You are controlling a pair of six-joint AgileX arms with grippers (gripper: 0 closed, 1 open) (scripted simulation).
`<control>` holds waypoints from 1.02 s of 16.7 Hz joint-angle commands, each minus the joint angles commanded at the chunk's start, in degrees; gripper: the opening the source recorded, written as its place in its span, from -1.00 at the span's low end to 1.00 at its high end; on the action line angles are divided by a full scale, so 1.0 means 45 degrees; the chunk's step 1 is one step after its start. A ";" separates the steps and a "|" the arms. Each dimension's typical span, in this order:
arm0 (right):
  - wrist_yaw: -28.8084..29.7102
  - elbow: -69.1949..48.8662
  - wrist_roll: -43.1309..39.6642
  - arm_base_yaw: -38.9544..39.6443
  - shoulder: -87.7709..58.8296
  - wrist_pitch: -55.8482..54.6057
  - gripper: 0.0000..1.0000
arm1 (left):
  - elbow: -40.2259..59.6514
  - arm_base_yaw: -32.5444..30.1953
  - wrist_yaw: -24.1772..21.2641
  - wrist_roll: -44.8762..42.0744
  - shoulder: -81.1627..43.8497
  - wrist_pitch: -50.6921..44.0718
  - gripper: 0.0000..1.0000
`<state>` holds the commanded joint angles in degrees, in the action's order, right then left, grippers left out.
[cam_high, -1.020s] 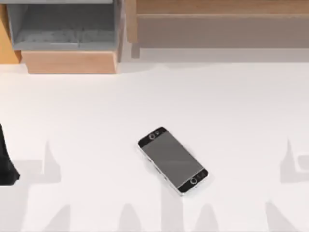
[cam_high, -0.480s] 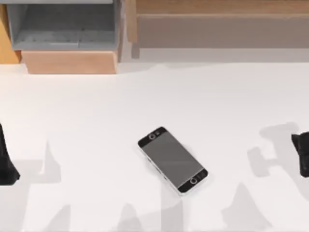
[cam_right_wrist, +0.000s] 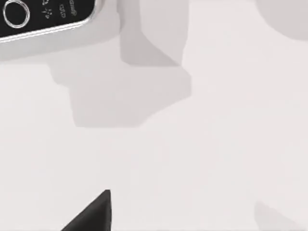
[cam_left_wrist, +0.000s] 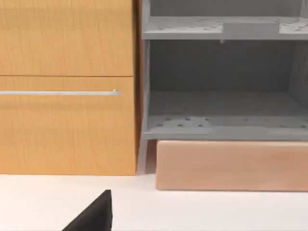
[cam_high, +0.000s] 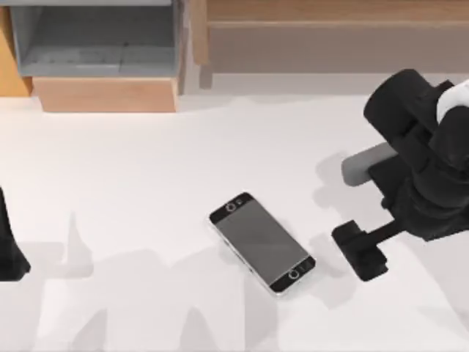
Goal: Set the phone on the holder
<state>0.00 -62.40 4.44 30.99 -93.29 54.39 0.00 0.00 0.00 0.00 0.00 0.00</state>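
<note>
The phone [cam_high: 261, 243] lies flat and screen-up on the white table [cam_high: 146, 169], near the middle and turned diagonally. One of its black ends, with a round ring button, also appears in the right wrist view [cam_right_wrist: 43, 17]. My right gripper [cam_high: 359, 251] hangs over the table just right of the phone's nearer end, a short gap away and not touching it. Its black arm reaches in from the right edge. My left gripper [cam_high: 9, 249] stays parked at the table's left edge. The holder is out of view.
A wooden cabinet with a grey open shelf [cam_high: 95, 44] stands at the back left, with a pale wood block [cam_high: 106, 94] in front of it. The left wrist view faces that shelf [cam_left_wrist: 221, 96] and a wooden drawer front [cam_left_wrist: 62, 96]. A long wooden unit [cam_high: 330, 37] runs along the back right.
My right arm has swung in from the right edge toward the phone, and its gripper now hangs close beside it. The phone and the left arm have not moved.
</note>
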 joint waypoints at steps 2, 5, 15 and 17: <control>-0.0038 -0.1993 0.0066 0.0678 -0.2197 0.1176 1.00 | 0.0000 0.0000 0.0000 0.0000 0.0000 0.0000 1.00; -0.0068 -0.4987 0.0157 0.1535 -0.4804 0.2415 1.00 | 0.0000 0.0000 0.0000 0.0000 0.0000 0.0000 1.00; 0.0041 -0.9738 0.0297 0.2646 -0.7549 0.3237 1.00 | 0.0000 0.0000 0.0000 0.0000 0.0000 0.0000 1.00; 0.0041 -0.9738 0.0297 0.2646 -0.7549 0.3237 1.00 | 0.0000 0.0000 0.0000 0.0000 0.0000 0.0000 1.00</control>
<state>0.19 -106.23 5.78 42.90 -127.27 68.96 0.00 0.00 0.00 0.00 0.00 0.00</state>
